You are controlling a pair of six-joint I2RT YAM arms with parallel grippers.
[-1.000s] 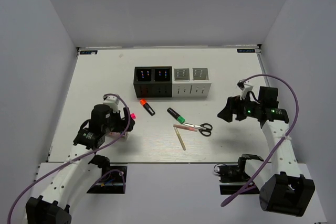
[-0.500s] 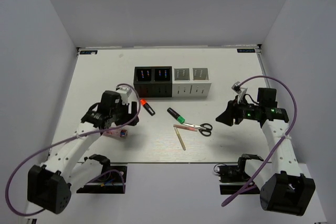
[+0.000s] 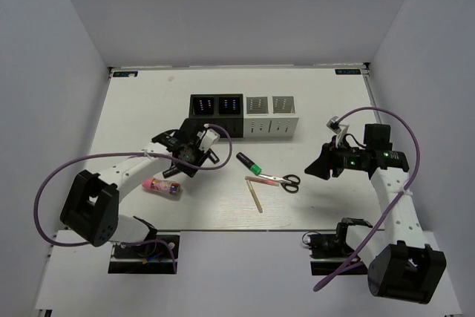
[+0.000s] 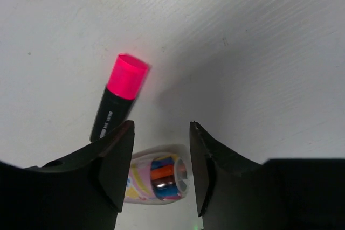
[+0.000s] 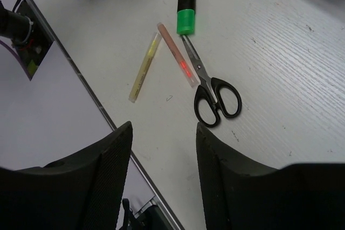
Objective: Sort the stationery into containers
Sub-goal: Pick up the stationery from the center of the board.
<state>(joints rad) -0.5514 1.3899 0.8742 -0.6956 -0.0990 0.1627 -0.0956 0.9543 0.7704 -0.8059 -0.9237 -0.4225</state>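
We find the row of four holders (image 3: 256,127) toward the back of the surface (image 3: 133,109), about midway across. In front of it lies the middle highlighter (image 3: 249,162), its cap end just beside the blade tips of the scissors (image 3: 283,180), whose handles lie further right. The thin stick (image 5: 175,55) lies along the blades on their near side. The wooden stick (image 5: 143,68) runs nearer still, and the two nearly meet at the thin stick's left end. Far to the left, near the front, lies a small tube (image 3: 162,185), with the left highlighter (image 4: 119,92) just behind it. The left claw (image 4: 160,133) hangs over both; the right claw (image 5: 161,133) hangs right of the scissors, well apart.
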